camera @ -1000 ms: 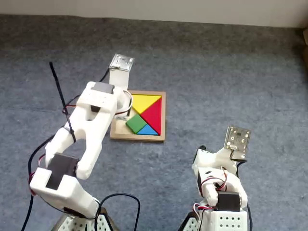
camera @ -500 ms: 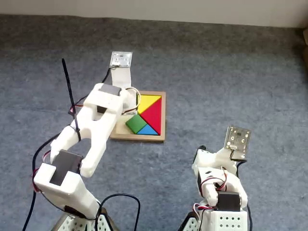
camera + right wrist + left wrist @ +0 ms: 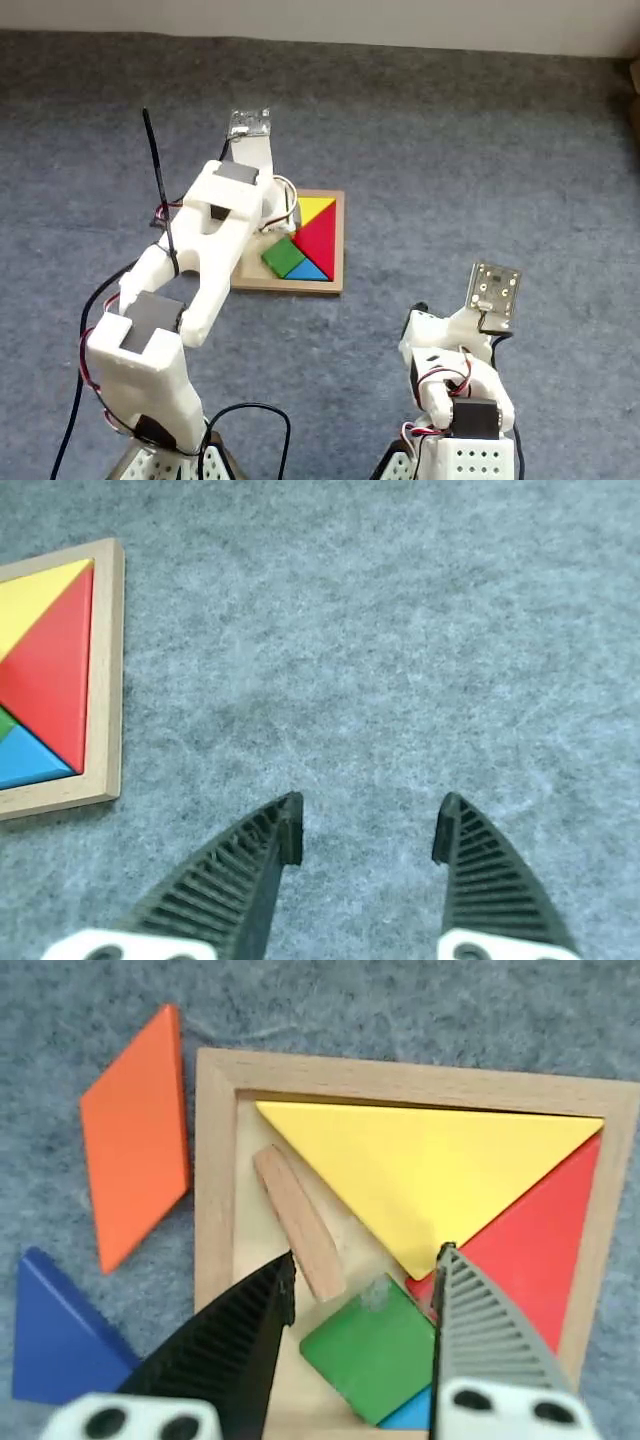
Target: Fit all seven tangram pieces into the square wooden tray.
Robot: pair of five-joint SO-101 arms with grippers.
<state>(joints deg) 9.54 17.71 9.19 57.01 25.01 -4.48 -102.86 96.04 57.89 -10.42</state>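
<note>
The left pincer (image 3: 365, 1272) hangs open over the square wooden tray (image 3: 214, 1160). Inside the tray lie the yellow triangle (image 3: 430, 1170), red triangle (image 3: 535, 1250), green square (image 3: 375, 1352), a light-blue piece (image 3: 412, 1416) and a bare wooden piece (image 3: 298, 1222) set askew. The orange parallelogram (image 3: 135, 1135) and dark blue triangle (image 3: 55, 1335) lie on the table just outside the tray, and the right pincer (image 3: 365, 825), also open, is well apart from the tray.
</note>
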